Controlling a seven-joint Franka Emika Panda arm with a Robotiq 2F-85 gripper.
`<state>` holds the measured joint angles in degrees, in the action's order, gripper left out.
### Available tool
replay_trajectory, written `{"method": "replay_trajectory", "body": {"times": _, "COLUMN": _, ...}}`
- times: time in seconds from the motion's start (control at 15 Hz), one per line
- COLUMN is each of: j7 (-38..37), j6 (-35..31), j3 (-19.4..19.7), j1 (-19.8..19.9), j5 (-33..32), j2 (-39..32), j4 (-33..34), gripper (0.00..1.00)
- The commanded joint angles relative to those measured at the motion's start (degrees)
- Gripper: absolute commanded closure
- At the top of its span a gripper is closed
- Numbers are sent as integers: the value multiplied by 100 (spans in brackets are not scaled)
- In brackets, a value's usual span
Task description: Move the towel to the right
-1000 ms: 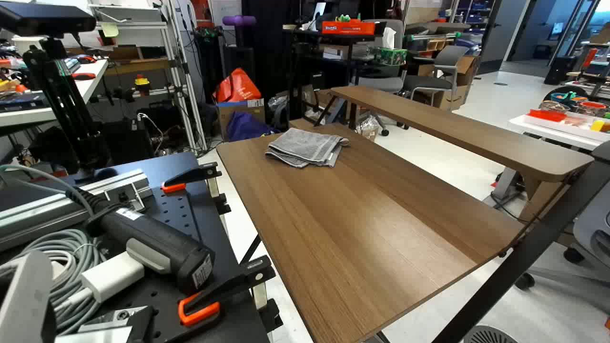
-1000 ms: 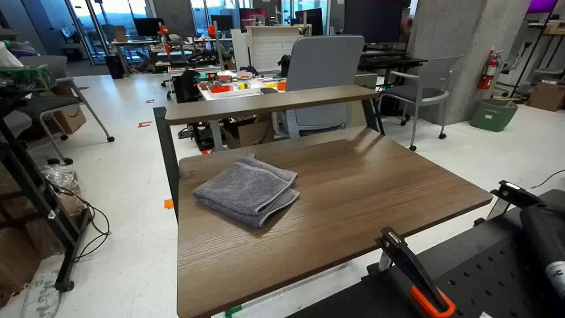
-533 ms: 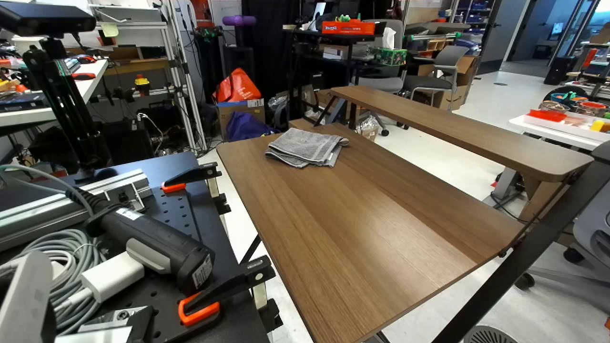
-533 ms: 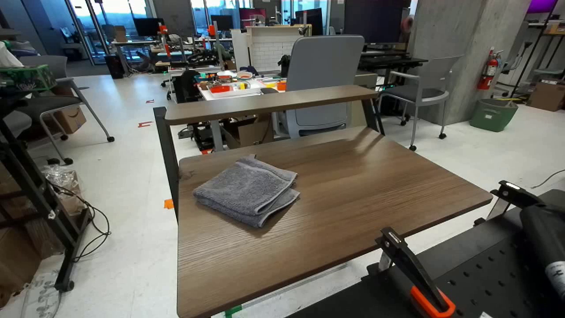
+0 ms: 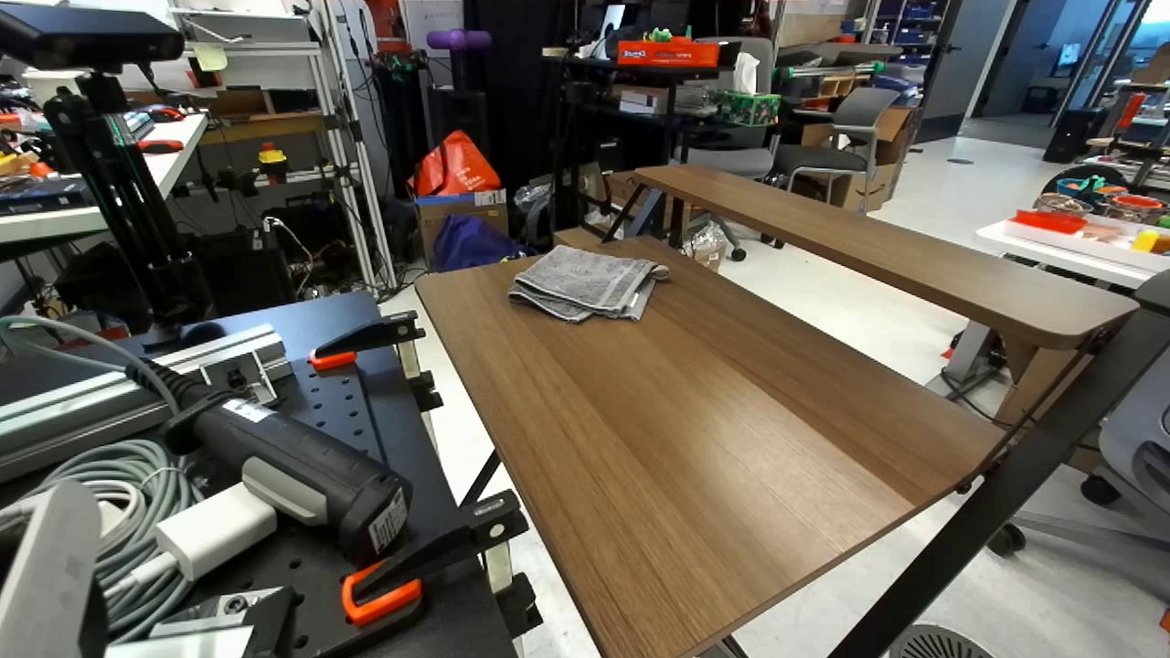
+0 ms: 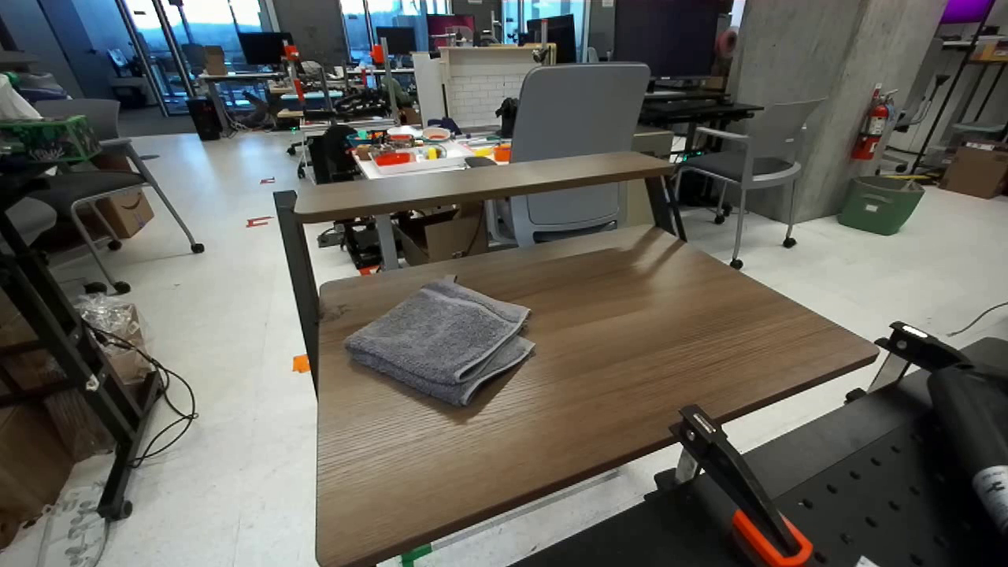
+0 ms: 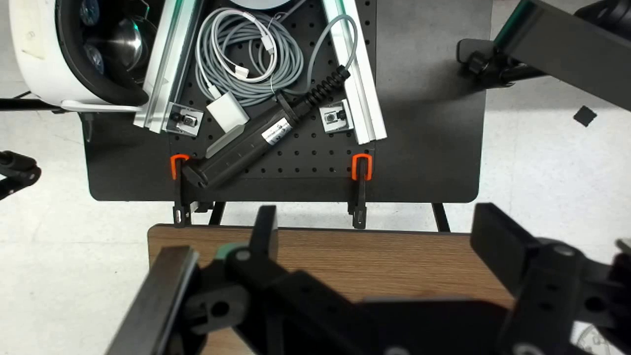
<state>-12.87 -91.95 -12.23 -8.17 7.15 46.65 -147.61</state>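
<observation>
Towel (image 6: 441, 342) and gripper (image 7: 376, 229) are apart; in the wrist view the gripper's two jaws stand spread wide, brown tabletop (image 7: 374, 261) showing between them; the towel, grey and folded, lies flat on that tabletop, its layers offset along one side; in an exterior view it sits toward the left end, near a black upright (image 6: 298, 260) of the raised brown shelf (image 6: 480, 187); just beside the tabletop stands a black table (image 7: 429, 148), two orange-handled clamps (image 7: 361, 192) on the edge that faces it; on the black table lie a black corded device (image 7: 246, 145), a white adapter (image 7: 227, 112), coiled cables (image 7: 292, 61) and two metal rails (image 7: 366, 103); farther off, in an exterior view, are a grey chair (image 6: 579, 110) and a green bin (image 6: 880, 209).
</observation>
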Motion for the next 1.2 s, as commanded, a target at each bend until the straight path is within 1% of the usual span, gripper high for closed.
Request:
{"method": "replay_trajectory", "body": {"times": 0.0, "j7": 18, "j6": 11, "j3": -20, "j1": 30, "j5": 11, "j2": 1, "j4": 9, "gripper": 0}}
{"method": "replay_trajectory", "body": {"times": 0.47, "j7": 18, "j6": 11, "j3": -20, "j1": 30, "j5": 11, "j2": 1, "j4": 9, "gripper": 0}}
{"method": "replay_trajectory", "body": {"times": 0.6, "j7": -87, "j6": -245, "j3": -110, "j1": 100, "j5": -10, "j2": -292, "j4": 16, "gripper": 0}}
{"method": "replay_trajectory", "body": {"times": 0.73, "j7": -130, "j6": -674, "j3": -137, "j1": 153, "j5": 24, "j2": -668, "j4": 39, "gripper": 0}}
{"method": "replay_trajectory", "body": {"times": 0.87, "j7": -248, "j6": -1314, "j3": -191, "j1": 190, "j5": 2, "j2": -1155, "j4": 33, "gripper": 0}}
{"method": "replay_trajectory", "body": {"times": 1.0, "j7": -450, "j6": -2038, "j3": -279, "j1": 222, "j5": -88, "j2": -1730, "j4": 52, "gripper": 0}}
{"method": "replay_trajectory", "body": {"times": 1.13, "j7": -830, "j6": -2916, "j3": -458, "j1": 258, "j5": -271, "j2": -2377, "j4": 60, "gripper": 0}}
